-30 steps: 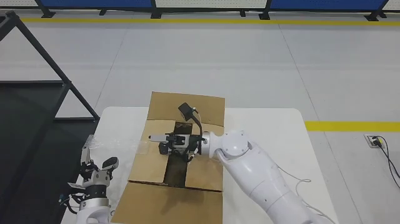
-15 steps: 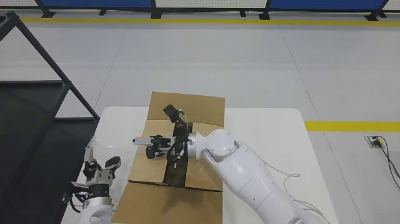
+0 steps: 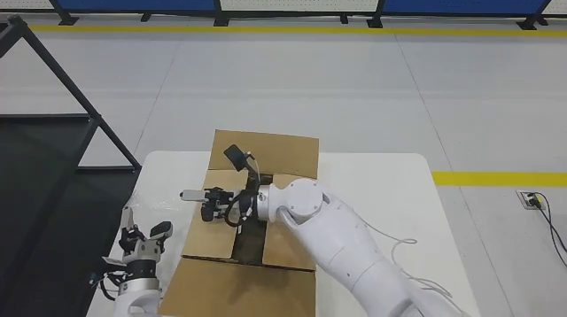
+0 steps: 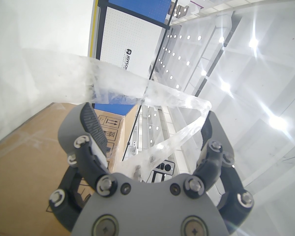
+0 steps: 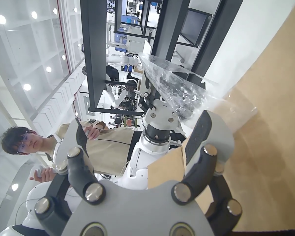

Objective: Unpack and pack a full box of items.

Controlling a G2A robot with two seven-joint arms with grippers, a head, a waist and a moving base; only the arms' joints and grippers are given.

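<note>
- White table (image 3: 381, 184) on a pale floor carries an open cardboard box (image 3: 266, 150) with its flaps spread.
- Left jaws stand wide apart by the table's left edge, beside the box's left flap, and clamp nothing.
- Clear plastic film (image 4: 113, 84) stretches across the gap between them. It loops over one fingertip and trails back toward the palm.
- Right jaws are also spread wide and hold nothing. They hang above the box's left side and point toward the left jaws.
- The film lies just beyond the right jaws' tips; contact with them cannot be told.
</note>
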